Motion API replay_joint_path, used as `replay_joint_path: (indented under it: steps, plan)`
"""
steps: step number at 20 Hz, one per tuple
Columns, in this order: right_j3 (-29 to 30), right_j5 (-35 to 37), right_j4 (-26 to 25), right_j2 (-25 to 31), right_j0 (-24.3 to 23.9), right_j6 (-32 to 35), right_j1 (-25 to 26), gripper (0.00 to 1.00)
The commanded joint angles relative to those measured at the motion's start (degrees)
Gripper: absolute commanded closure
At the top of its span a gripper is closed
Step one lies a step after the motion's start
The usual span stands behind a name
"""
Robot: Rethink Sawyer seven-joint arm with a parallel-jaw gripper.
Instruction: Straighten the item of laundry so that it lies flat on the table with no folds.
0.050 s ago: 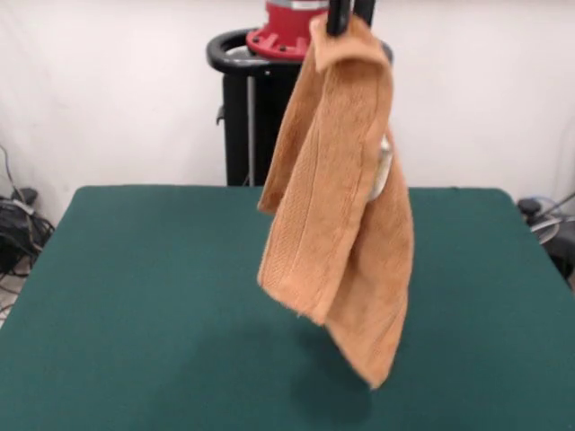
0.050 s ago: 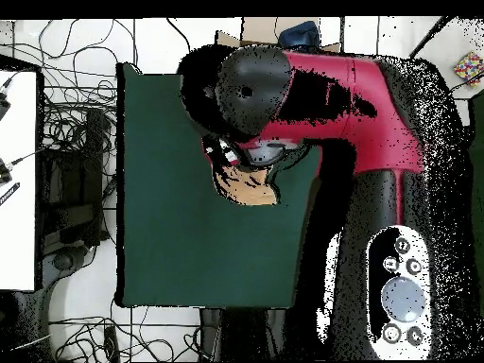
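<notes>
— Green cloth covers the table (image 1: 135,305), and the near part of it in the front view is bare. Where is the towel against it?

— Off it altogether. The towel (image 1: 337,224) hangs in the air above the table's middle, its lowest corner clear of the green top, with a faint shadow on the cloth below that corner.

— How does it hang?

— In long loose folds, doubled over itself. One flap ends higher on the left side, the longer part drops to a point lower down. A ribbed woven band runs along the flap's lower part, and a small white tag (image 1: 383,171) shows at the towel's right edge, about a third of the way down.

— And what holds it?

— The gripper (image 1: 339,20), at the top of the towel. Its dark fingers are closed tight on the top corner, and a bit of terry folds over just below them.

— Behind the towel?

— The black pedestal (image 1: 238,108) with its red ring, past the table's far edge, against a white wall.

— From above?

— The red and black arm (image 2: 312,95) reaches out over the table (image 2: 161,189) and covers nearly everything beneath it. Only a small tan patch of towel (image 2: 250,187) peeks out under the arm's head, over the green top. Cables (image 2: 76,123) lie on the floor beside the table.
</notes>
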Motion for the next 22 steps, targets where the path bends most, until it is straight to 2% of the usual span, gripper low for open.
replay_joint_path:
  steps: [1, 3, 12, 22]
  plan:
    - [-9.2, 11.1, -0.5, 0.3, 1.6, 12.7, 0.2, 1.0]
    - [-12.2, 13.4, -0.8, 0.8, 1.9, 12.6, 1.5, 1.0]
    - [-17.2, 11.3, -1.2, 1.3, 2.1, 11.2, 7.4, 1.0]
    - [-33.9, 11.5, -5.3, 4.4, 1.5, 2.6, 21.6, 1.0]
